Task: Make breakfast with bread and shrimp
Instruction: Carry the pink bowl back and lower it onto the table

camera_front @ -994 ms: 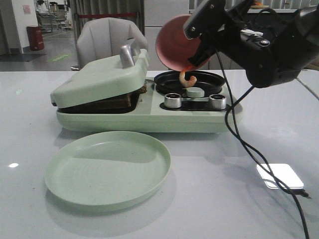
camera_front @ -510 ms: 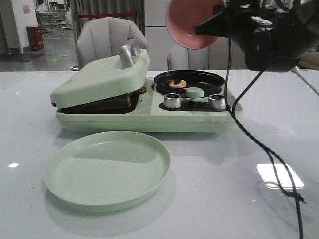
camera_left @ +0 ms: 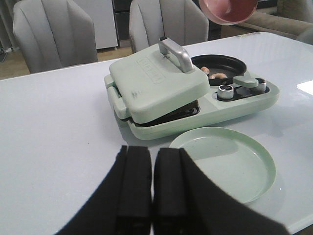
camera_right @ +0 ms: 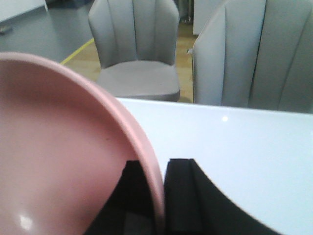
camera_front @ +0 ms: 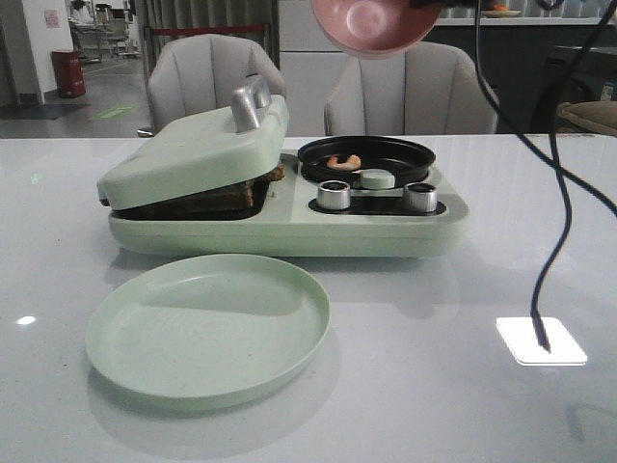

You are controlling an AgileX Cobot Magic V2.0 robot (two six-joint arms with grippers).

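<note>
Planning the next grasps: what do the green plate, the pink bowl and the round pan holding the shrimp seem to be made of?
Green plate: probably plastic or melamine, matte, faintly speckled, soft sheen.
Pink bowl, gripped by the right end effector: likely similar plastic, smooth, small glossy highlights.
Round pan under the shrimp: looks like dark coated metal, semi-gloss black; coating type unclear.

Supporting surface: a glossy white table (camera_front: 463, 386), reflective, with a bright rectangular glare patch toward its right edge. Two items rest directly on it. A pale green breakfast maker (camera_front: 289, 231) sits across the middle, nearer the far edge than the near one, its long side parallel to the near edge. A round pale green plate (camera_front: 207, 328) lies flat just in front of the appliance, left of centre, close to the near edge and apart from the appliance base.
</note>
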